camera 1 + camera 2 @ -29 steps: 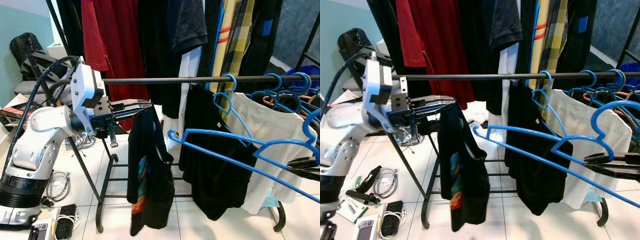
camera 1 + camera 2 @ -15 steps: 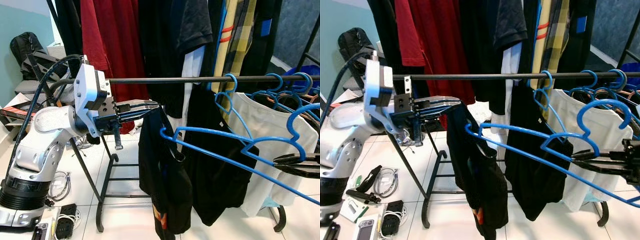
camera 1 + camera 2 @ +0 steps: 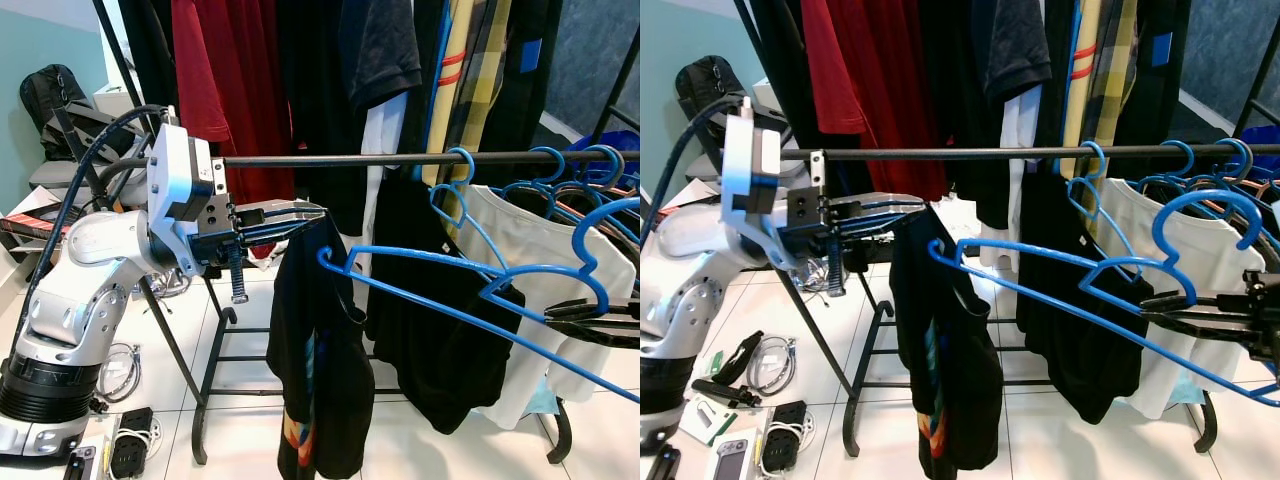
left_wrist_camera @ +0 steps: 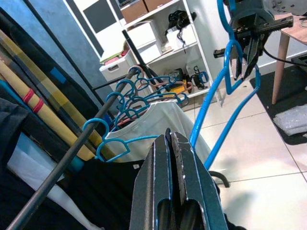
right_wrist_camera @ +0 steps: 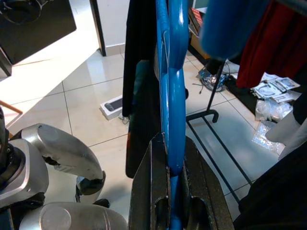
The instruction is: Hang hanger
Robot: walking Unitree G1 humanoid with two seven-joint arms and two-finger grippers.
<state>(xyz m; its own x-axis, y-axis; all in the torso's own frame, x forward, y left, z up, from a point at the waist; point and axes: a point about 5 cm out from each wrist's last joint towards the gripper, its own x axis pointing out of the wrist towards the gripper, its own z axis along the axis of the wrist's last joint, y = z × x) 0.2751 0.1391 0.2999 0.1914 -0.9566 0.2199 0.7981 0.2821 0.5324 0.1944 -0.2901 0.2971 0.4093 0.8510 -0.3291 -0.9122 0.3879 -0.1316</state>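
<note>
Shifted lower-centre: black printed T-shirt (image 3: 315,370) pinched by left claw (image 3: 305,213); right claw (image 3: 1165,315) clamps blue plastic hanger (image 3: 1060,285).

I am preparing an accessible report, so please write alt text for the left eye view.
The left end effector pinches a hanging black shirt beside the tip of a blue hanger, which the right end effector holds below a dark rail. More clothes and blue hangers hang on that rail.
</note>
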